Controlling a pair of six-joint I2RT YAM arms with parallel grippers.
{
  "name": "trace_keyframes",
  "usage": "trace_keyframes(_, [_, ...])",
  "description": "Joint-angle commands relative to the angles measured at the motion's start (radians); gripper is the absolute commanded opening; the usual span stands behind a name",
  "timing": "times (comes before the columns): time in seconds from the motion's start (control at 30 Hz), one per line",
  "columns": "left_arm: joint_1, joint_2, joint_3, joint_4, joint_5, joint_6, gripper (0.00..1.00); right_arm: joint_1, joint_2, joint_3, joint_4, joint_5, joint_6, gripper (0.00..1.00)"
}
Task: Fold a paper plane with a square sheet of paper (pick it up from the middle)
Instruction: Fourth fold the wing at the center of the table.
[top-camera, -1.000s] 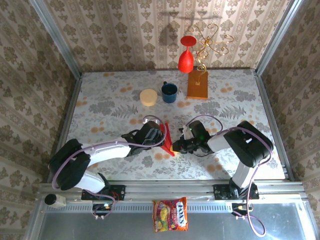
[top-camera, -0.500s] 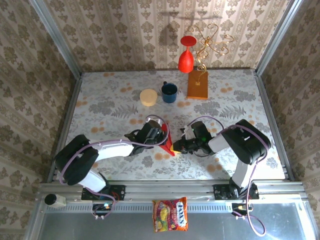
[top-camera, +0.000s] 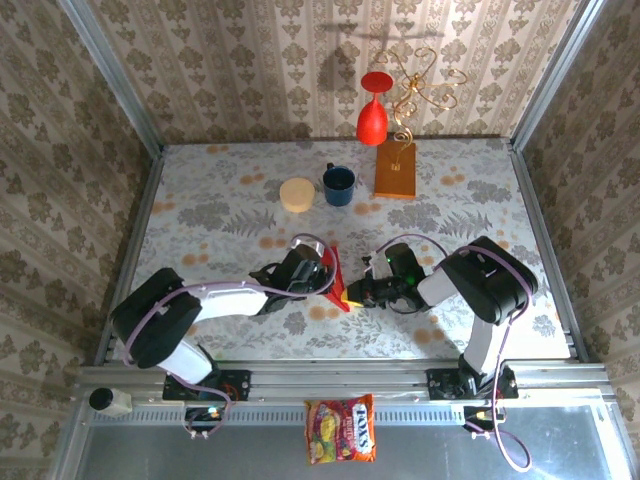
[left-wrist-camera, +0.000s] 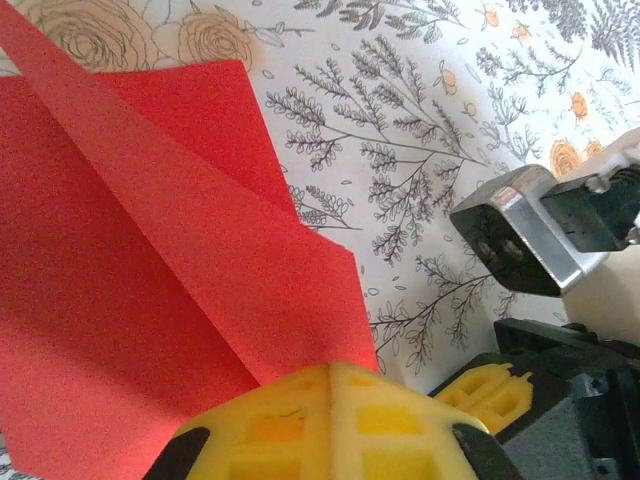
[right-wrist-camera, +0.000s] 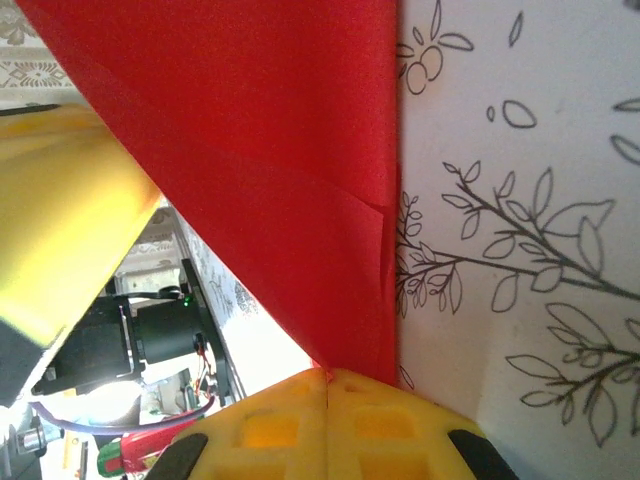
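Observation:
The red sheet of paper stands creased into a pointed, triangular shape on the flowered table, between my two grippers. In the left wrist view the paper shows a long diagonal fold, and its lower corner runs in between the yellow pads of my left gripper, which is shut on it. My right gripper is shut on the tip of a folded flap of the paper. From above, the left gripper is on the paper's left side and the right gripper is at the paper's near end.
At the back of the table stand a cream round box, a blue mug, an orange-brown block, a red goblet-shaped vase and a gold wire ornament. A candy bag lies in front of the arm bases.
The left arm has swung a little to the right, its gripper staying on the paper. The paper and the right gripper have barely shifted.

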Motion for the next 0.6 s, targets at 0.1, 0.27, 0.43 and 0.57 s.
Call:
trace_keyframes(0.1, [-0.002, 0.053, 0.037, 0.021, 0.025, 0.044, 0.00, -0.011, 0.085, -0.055, -0.153, 0.154, -0.009, 0.00])
trace_keyframes(0.27, [0.002, 0.071, 0.052, 0.033, 0.031, 0.057, 0.00, -0.015, 0.089, -0.059, -0.143, 0.152, -0.008, 0.00])
trace_keyframes(0.43, [0.005, 0.088, 0.068, 0.034, 0.041, 0.067, 0.00, -0.018, 0.095, -0.063, -0.134, 0.151, -0.004, 0.00])
trace_keyframes(0.57, [0.008, 0.103, 0.074, 0.033, 0.042, 0.069, 0.00, -0.019, 0.098, -0.066, -0.125, 0.148, -0.001, 0.00])
